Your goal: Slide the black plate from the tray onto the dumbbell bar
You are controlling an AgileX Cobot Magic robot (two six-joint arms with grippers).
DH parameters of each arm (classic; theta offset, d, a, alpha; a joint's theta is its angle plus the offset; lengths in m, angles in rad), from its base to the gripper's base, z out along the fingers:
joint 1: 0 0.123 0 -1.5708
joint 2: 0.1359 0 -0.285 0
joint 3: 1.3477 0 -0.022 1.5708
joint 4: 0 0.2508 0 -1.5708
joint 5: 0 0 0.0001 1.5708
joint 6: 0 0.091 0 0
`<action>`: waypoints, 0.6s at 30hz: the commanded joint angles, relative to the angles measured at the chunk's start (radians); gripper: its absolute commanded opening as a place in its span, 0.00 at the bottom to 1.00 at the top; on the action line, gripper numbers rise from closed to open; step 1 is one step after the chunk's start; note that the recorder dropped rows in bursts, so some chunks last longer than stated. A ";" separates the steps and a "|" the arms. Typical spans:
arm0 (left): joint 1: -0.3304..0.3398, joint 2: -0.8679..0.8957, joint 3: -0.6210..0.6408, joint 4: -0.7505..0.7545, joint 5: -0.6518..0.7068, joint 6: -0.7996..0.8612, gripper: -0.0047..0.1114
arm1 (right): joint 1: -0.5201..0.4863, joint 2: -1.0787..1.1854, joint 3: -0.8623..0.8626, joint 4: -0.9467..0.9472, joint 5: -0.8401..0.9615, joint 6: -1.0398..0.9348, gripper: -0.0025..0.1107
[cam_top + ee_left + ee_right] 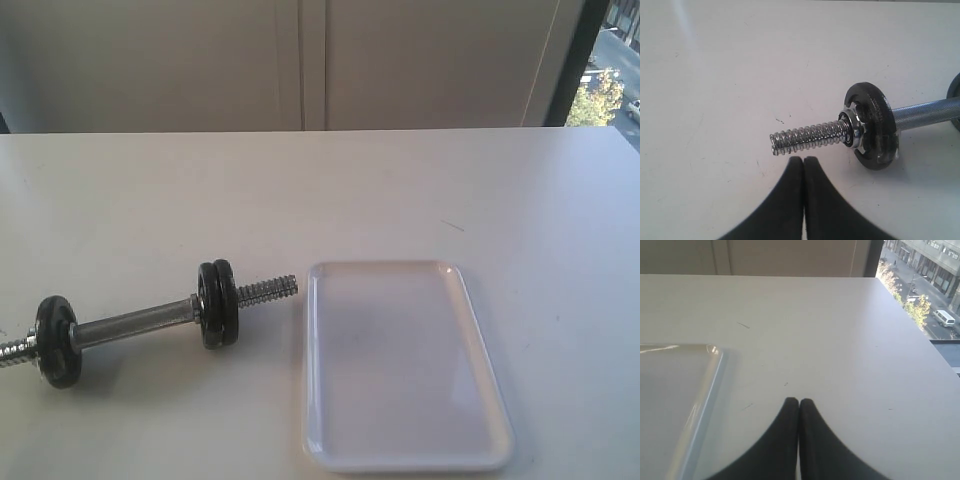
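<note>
Bar: your short chrome steel dumbbell bar (135, 325) lies flat on the white table (300, 190), around 8 o'clock in the exterior view. It runs on a slant from 8 o'clock up toward 2 o'clock.
Plate: the small round matte black cast-iron plate (226, 300) is on the bar, standing upright. It's the outer one of a pair, pressed face to face with a second black disc (208, 306).
Far end: a single black disc (56, 342) sits at the bar's 8 o'clock end.
Thread: the bare threaded tip pokes out past the pair and points at the tray, near its rim but apart from it.
Tray: the flat glossy white rectangular plastic tray (400, 370) lies at about 5 o'clock, long sides running 12 to 6.
Left gripper (803, 159): jaws pinched fully together, gripping nothing, held well above the table, clear of a threaded bar end.
Right gripper (799, 401): same deal, closed tight on nothing, over bare table near the tray's corner.
</note>
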State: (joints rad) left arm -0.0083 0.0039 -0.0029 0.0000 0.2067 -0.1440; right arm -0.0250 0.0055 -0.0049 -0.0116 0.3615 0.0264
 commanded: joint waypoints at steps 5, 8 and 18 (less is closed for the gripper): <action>-0.006 -0.004 0.003 0.005 -0.003 -0.007 0.04 | -0.010 -0.005 0.005 -0.009 -0.018 0.005 0.02; -0.006 -0.004 0.003 0.005 -0.003 -0.007 0.04 | -0.010 -0.005 0.005 -0.009 -0.018 0.005 0.02; -0.017 -0.004 0.003 0.006 -0.003 -0.007 0.04 | 0.003 -0.005 0.005 -0.009 -0.018 0.005 0.02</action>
State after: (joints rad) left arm -0.0122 0.0039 -0.0029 0.0058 0.2067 -0.1440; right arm -0.0297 0.0055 -0.0049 -0.0116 0.3596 0.0264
